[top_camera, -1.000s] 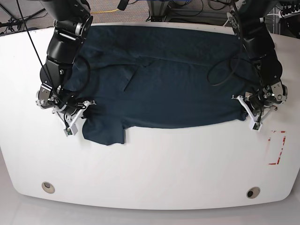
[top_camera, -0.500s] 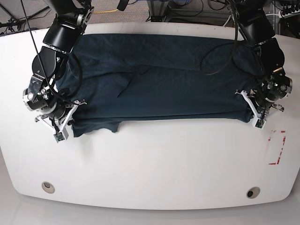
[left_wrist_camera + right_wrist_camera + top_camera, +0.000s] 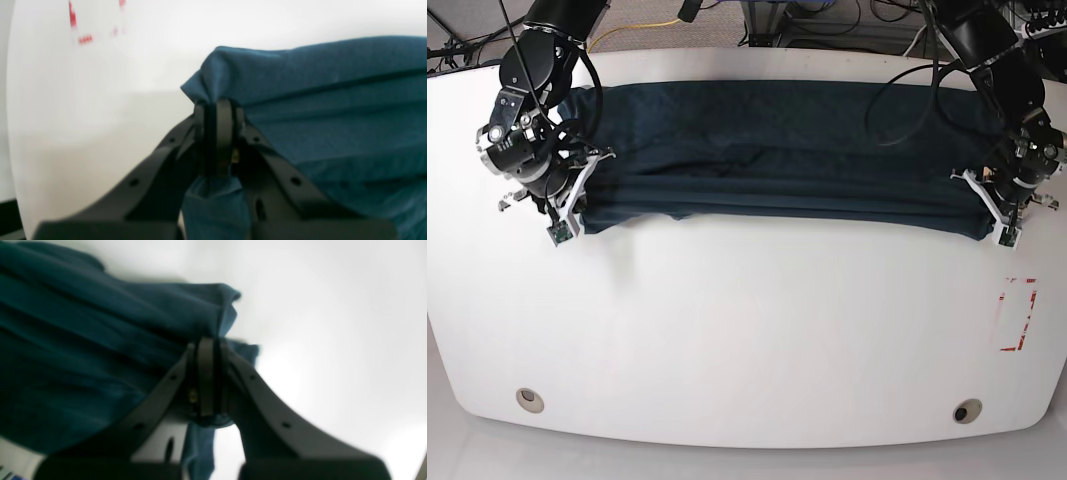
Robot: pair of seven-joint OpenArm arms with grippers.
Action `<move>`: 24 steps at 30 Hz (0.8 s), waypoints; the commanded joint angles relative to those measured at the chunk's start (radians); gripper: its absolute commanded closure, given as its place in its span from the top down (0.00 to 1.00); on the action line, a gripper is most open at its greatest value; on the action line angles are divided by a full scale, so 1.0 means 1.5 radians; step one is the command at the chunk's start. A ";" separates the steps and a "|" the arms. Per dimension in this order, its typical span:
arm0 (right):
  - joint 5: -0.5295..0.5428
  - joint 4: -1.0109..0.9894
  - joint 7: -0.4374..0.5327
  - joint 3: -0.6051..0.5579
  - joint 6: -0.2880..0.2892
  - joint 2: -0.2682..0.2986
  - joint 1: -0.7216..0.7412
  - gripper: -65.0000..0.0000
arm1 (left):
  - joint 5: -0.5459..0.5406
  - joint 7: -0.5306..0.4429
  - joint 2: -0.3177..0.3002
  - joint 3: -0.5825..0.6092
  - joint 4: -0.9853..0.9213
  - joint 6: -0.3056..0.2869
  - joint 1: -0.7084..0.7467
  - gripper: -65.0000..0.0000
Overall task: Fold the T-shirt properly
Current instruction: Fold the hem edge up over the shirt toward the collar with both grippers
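We see a white table point(image 3: 747, 340) filling the base view, and we take it as our landmark. Across its far half lies the T-shirt point(image 3: 777, 150), a dark teal band stretched from the table's left side to its right, with long creases running along its near edge and its far edge flat near the table's back rim.

2 black arms reach down over the table's far corners. The right arm point(image 3: 532, 80) stands at the left of the base view, the left arm point(image 3: 1002, 70) at its right.

The right gripper point(image 3: 577, 205) sits at the shirt's near corner on that left side. In its wrist view the jaws are pressed together with a fold of shirt point(image 3: 100, 340) pinched between them and a tail of cloth hanging below.

The left gripper point(image 3: 995, 218) sits at the shirt's other near corner. Its wrist view shows the jaws closed tight on a bunched corner of shirt point(image 3: 317, 100).

A red dashed rectangle point(image 3: 1017, 315) marks the table near its right edge, just nearer us than the left gripper. 2 round holes point(image 3: 528, 398) sit by the table's near edge.
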 commanded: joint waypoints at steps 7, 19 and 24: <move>0.092 0.013 0.005 0.068 -0.005 0.015 -0.080 0.00 | 0.016 -0.005 -0.003 -0.008 0.100 0.015 0.083 0.00; 0.092 0.010 0.005 0.071 -0.005 0.012 -0.129 0.32 | 0.017 0.038 -0.006 -0.005 0.114 0.015 0.159 0.43; 0.097 0.012 0.006 0.072 -0.005 0.014 -0.153 0.64 | 0.017 0.077 -0.026 -0.007 0.114 0.015 0.158 0.64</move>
